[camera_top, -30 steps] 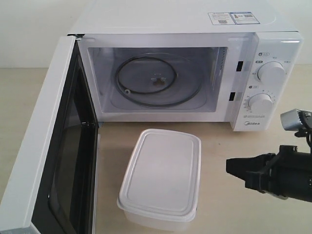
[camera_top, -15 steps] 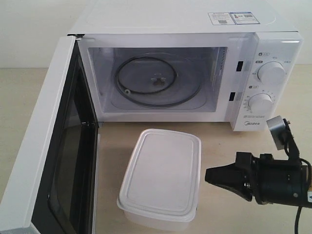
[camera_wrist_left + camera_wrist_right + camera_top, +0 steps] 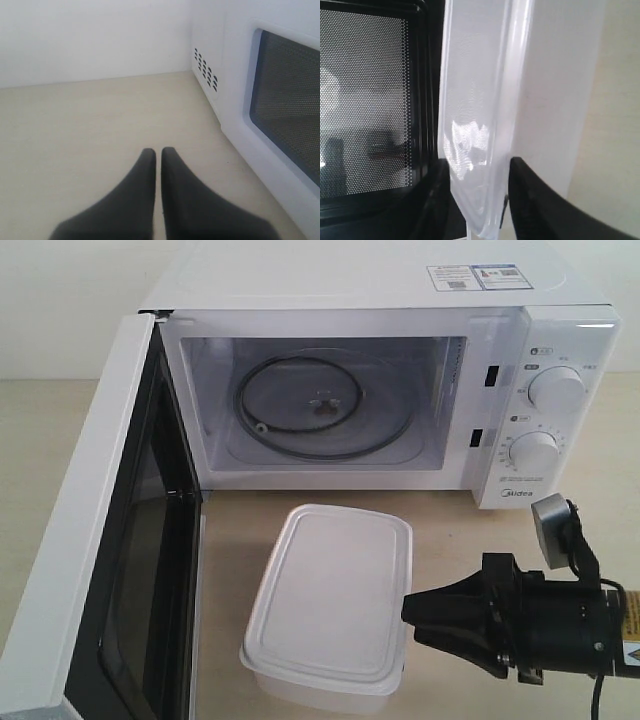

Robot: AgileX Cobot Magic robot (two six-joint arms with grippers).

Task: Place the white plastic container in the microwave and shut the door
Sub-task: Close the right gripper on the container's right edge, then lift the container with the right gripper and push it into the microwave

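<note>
Trouble is lurking first at the left, where the door (image 3: 75, 540) is standing swung wide toward the near side, its dark inner window facing the white plastic container (image 3: 330, 600). Judging by the layout, a sideways shove from the right could be pushing the box against that door instead of lifting it. The left gripper (image 3: 158, 155) is sitting with its jaws pressed together on nothing, over the table on the door's outer side, apart from the work. Right of the door, the microwave (image 3: 350, 285) is showing an open cavity with only the glass turntable (image 3: 300, 405) lying inside. The container is resting on the table (image 3: 450, 540) just near of that opening, not yet lifted. At its right edge the right gripper (image 3: 410, 618) is hovering with jaws spread, one finger to each side of the rimmed edge, not clamping as far as the wrist view is showing. A pinch on so thin a lip is probably risking slip or tilt, and a drooping left end could be catching the cavity's front sill. Far right, the two dials (image 3: 557, 390) are standing out of the path.
</note>
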